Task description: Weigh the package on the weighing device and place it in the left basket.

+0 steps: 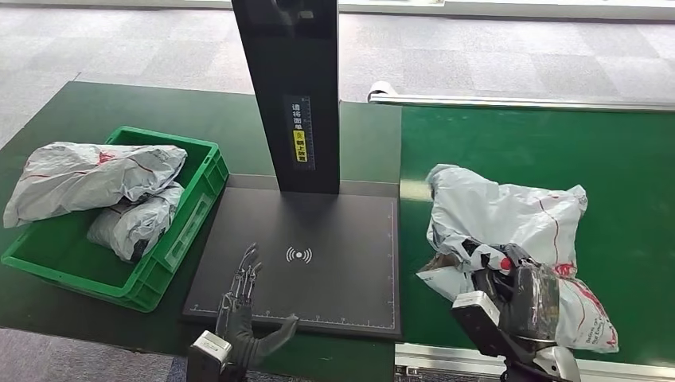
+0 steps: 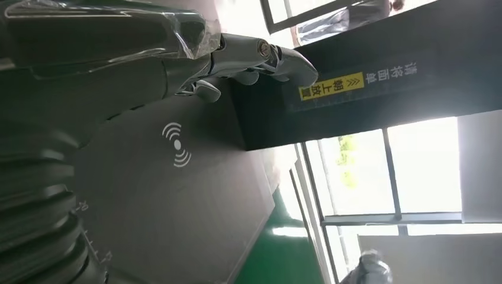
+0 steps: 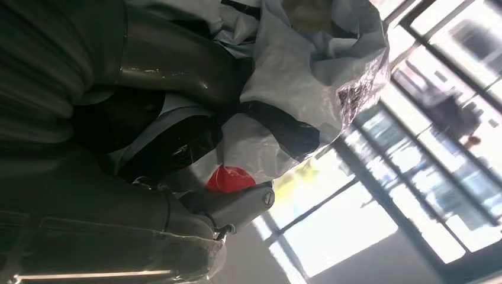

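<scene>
A crumpled grey package (image 1: 497, 211) with red and black markings is held above the green belt to the right of the black weighing plate (image 1: 334, 231). My right hand (image 1: 519, 296) is on its near left part. In the right wrist view the thumb and fingers (image 3: 237, 204) close around folds of the package (image 3: 308, 77), which is being carried above the belt. My left hand (image 1: 243, 306) hovers over the plate's near edge, fingers spread, holding nothing. The left wrist view shows its fingers (image 2: 254, 56) above the plate (image 2: 177, 195). The green basket (image 1: 199, 203) stands left of the plate.
Two grey packages (image 1: 87, 175) (image 1: 135, 223) lie in the basket, the upper one hanging over its left rim. The scale's black column (image 1: 290, 95) rises at the back of the plate. Another package (image 1: 585, 314) lies by my right hand. A metal rail (image 1: 517, 102) borders the belt's far side.
</scene>
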